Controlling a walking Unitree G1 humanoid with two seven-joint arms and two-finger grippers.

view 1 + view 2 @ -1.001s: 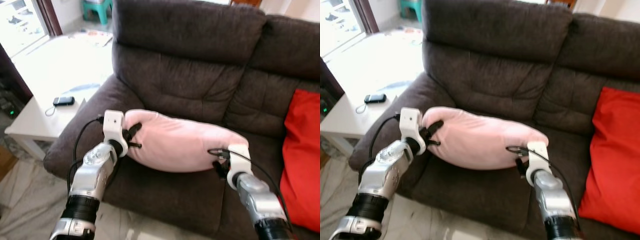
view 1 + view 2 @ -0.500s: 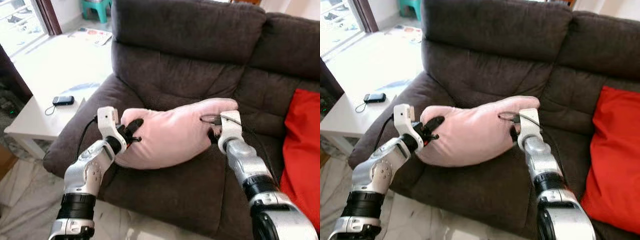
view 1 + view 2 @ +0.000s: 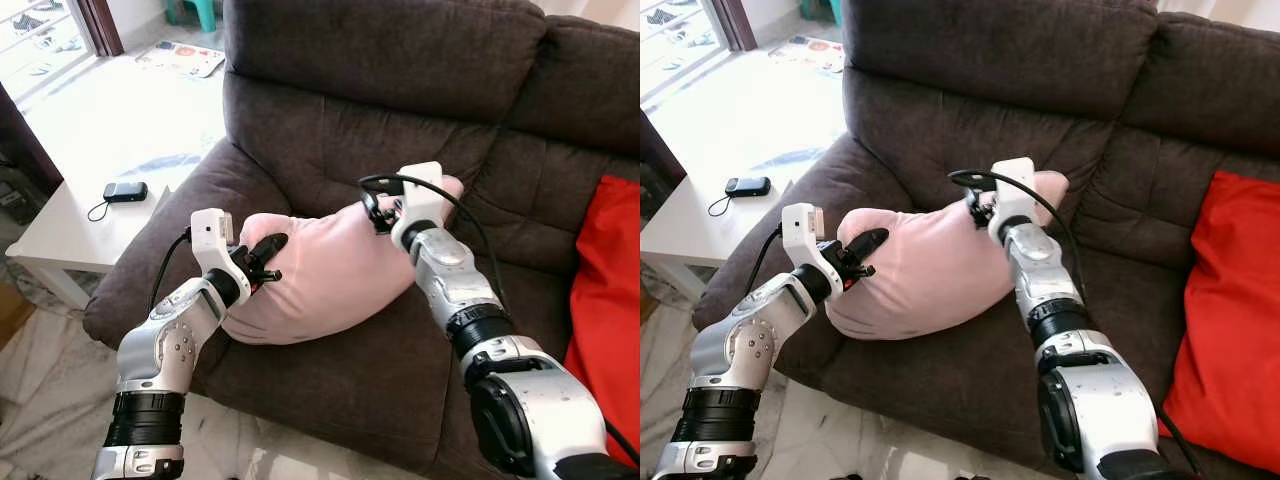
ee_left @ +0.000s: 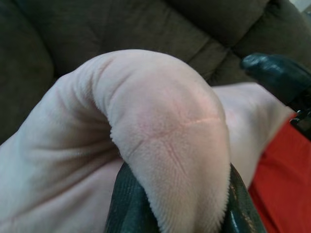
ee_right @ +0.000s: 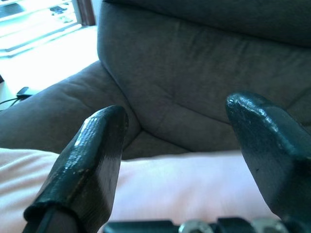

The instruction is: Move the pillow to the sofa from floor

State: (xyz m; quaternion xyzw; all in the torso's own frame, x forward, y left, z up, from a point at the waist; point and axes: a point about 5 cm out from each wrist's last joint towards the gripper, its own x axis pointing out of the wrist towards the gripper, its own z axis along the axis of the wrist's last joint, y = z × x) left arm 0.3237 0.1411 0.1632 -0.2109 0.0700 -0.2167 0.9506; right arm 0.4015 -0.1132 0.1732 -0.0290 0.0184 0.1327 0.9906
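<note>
With the soft pink plush pillow [image 3: 330, 270] lying on the dark brown fabric sofa [image 3: 400, 120], the left pincer [image 3: 262, 262], clenched on its corner, should now let go, as the right pincer [image 5: 175, 160] above it is already released.

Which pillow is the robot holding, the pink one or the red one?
The pink pillow. The left tool pinches its corner; the red pillow leans untouched at the sofa's far right.

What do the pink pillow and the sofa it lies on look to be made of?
Pillow: soft pink plush or fleece, judging by the fine short nap and the way it folds between the left hand's fingers in the wrist view. Sofa: dark brown woven or microfibre upholstery, matte with stitched tufted seams; probably fabric, not leather.
</note>
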